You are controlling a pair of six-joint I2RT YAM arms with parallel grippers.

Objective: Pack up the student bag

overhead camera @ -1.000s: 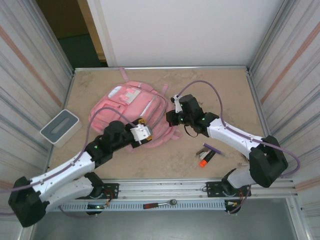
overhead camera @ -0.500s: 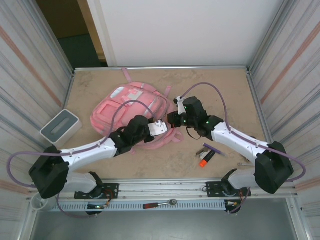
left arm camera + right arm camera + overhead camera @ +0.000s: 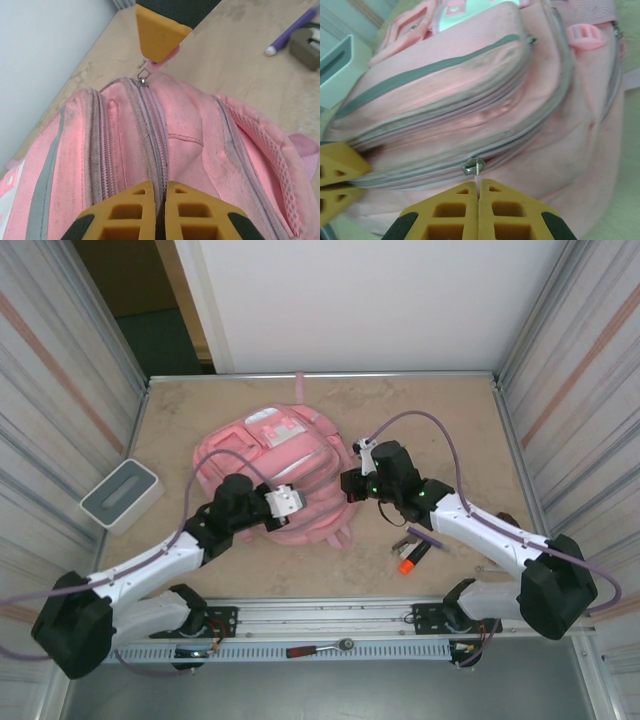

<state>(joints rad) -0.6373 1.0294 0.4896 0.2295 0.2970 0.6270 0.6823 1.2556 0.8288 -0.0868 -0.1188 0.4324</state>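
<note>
The pink student bag [image 3: 270, 455] lies front up in the middle of the table. My left gripper [image 3: 285, 502] sits at its near edge. In the left wrist view, this gripper [image 3: 160, 187] is shut, pinching the fabric along the bag's [image 3: 200, 150] zip seam. My right gripper [image 3: 350, 485] is at the bag's right side. In the right wrist view, it [image 3: 478, 184] is shut on the pink pull tab of a metal zip slider [image 3: 473, 166]. That zip is on the bag's [image 3: 470, 90] main compartment. The same pull tab [image 3: 159, 64] hangs under a right fingertip [image 3: 159, 31].
A grey-white box [image 3: 121, 494] stands by the left wall. An orange-capped marker [image 3: 413, 558] and a purple pen [image 3: 430, 538] lie right of the bag, near the right arm. A ratchet tool [image 3: 320, 648] rests on the front rail. Metal walls close in both sides.
The left jaws have closed on the bag's zip seam after the arm reached right and drew back. The bag has turned clockwise and shifted right. The right gripper stays shut on the pull.
</note>
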